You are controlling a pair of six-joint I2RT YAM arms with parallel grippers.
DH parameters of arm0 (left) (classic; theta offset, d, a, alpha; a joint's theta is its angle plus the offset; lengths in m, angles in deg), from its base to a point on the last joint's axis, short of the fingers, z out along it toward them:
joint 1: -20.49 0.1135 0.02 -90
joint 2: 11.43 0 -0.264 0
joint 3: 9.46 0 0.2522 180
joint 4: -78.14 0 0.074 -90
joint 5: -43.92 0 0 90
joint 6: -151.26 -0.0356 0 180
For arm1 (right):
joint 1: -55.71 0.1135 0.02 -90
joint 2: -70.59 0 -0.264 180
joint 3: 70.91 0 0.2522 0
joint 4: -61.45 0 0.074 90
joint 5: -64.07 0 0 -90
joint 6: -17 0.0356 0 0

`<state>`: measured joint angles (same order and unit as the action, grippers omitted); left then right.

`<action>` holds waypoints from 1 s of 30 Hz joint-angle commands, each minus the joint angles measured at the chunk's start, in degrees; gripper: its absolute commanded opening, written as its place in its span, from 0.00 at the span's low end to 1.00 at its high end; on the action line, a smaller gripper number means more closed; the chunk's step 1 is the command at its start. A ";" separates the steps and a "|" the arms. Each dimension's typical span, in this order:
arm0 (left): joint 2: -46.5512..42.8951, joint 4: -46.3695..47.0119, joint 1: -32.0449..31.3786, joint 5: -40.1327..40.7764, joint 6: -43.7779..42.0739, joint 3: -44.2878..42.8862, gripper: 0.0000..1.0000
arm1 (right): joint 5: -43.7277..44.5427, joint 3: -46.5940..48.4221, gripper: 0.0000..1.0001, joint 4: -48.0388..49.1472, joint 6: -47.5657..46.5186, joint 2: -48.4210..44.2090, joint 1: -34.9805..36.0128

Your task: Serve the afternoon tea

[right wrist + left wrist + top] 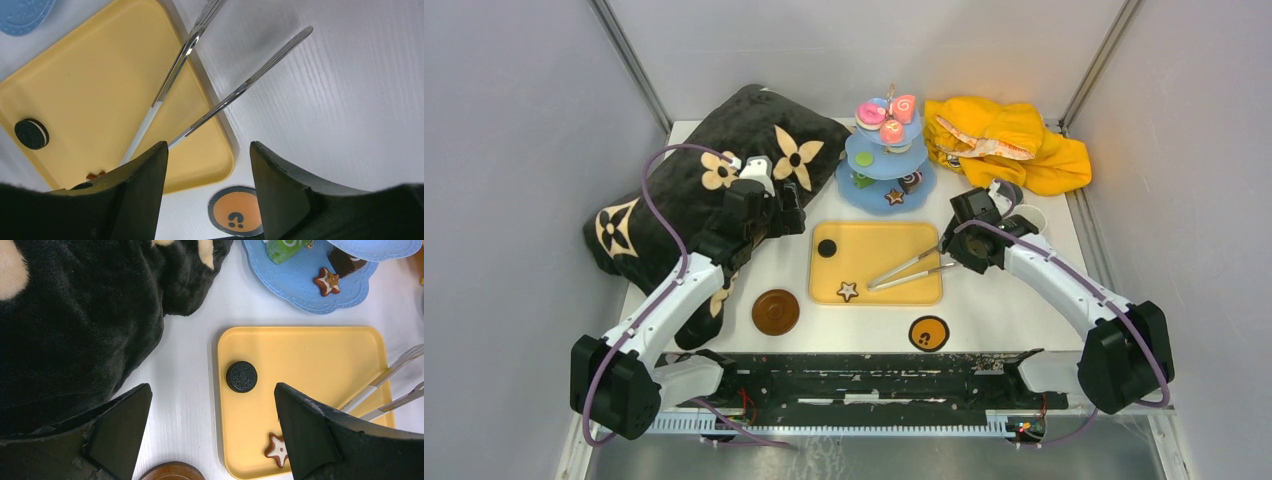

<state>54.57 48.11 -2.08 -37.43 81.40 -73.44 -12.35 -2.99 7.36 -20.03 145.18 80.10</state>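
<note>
Table: white, seen from above; clock directions are taken from the tray at its middle.
Cushion: black with cream flowers, at 10 o'clock, under the left arm.
Cloth: yellow and crumpled, at 1 o'clock.
Stand: light blue with three tiers, at 12 o'clock, just beyond the tray.
Tray: flat and yellow.
Left gripper: jaws wide apart and holding nothing, over the tray's 9 o'clock edge.
Right gripper: jaws well apart above the tongs, not closed on them, at the tray's 3 o'clock edge.
Tongs: metal, lying across the tray's 4 o'clock corner.
Brown coaster: bare, at 8 o'clock.
Orange coaster: bare, at 5 o'clock.
Sweets: pink rolls on the top tier, darker pieces on the lower tiers.
Round biscuit: dark, on the tray at 9 o'clock.
Star biscuit: on the tray at 7 o'clock.
</note>
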 commanded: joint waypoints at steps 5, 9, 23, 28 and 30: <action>-1.18 2.03 0.34 -0.74 1.59 0.25 1.00 | 2.84 -1.41 0.66 2.14 14.71 1.91 2.35; -1.32 2.12 0.40 -0.55 1.48 0.50 1.00 | 2.27 -4.22 0.63 5.04 18.00 3.61 2.73; -1.57 1.99 0.43 -0.05 1.13 0.76 1.00 | 2.40 -5.86 0.55 9.05 19.75 9.23 2.74; -1.76 2.17 0.41 -0.20 1.15 0.74 1.00 | 3.88 -6.22 0.43 8.47 19.99 9.07 2.74; -1.76 2.21 0.36 -0.21 1.19 0.75 1.00 | 4.38 -6.22 0.38 8.08 20.22 9.24 2.76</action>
<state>54.44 48.17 -2.08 -37.61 81.40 -72.63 -10.56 -8.92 14.79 -1.08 154.49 82.61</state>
